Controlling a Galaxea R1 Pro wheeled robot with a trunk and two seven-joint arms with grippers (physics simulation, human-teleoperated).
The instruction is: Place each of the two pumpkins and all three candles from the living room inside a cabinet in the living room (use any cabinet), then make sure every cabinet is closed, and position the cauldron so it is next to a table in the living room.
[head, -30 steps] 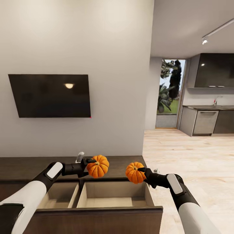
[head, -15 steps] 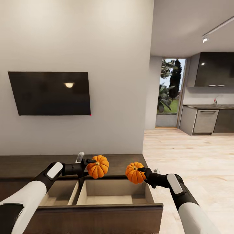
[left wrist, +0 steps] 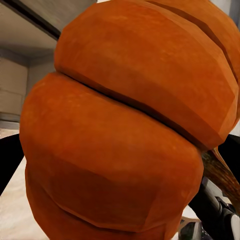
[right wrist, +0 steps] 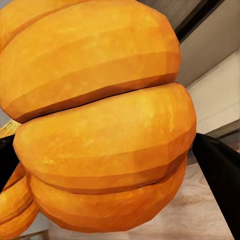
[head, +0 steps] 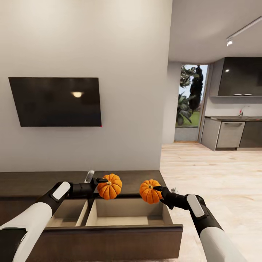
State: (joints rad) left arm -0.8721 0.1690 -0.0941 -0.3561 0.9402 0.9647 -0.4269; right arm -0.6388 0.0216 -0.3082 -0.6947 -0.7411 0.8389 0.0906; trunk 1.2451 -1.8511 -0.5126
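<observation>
On the left, my left gripper point(head: 97, 185) is closed on a small bright-orange ribbed pumpkin point(head: 109, 186). It holds it near the short stem, and the pumpkin sticks out to the right of the fingers. My left wrist view is so close that I see big orange ribs point(left wrist: 125, 130) and a bit of brown stem.

Under it is the long, low, dark-brown wooden cabinet point(head: 109, 238). One pull-out drawer point(head: 123, 214) is open, pale inside, and it looks empty where I can see. A thin wall splits it into a narrow part on the left and a wide part on the right. The left pumpkin hangs over the far edge of the wide part, just right of that wall. So the open space lies below it and a bit nearer to me.

On the right, my right gripper point(head: 158, 190) is closed on the second small orange ribbed pumpkin point(head: 150, 191), which sticks out to the left. My right wrist view shows lighter orange ribs point(right wrist: 100, 130) very close up. This pumpkin hangs over the far right corner of the wide part.

Both pumpkins are well apart from each other. I think each hand needs to come a little nearer and go down before letting go.
</observation>
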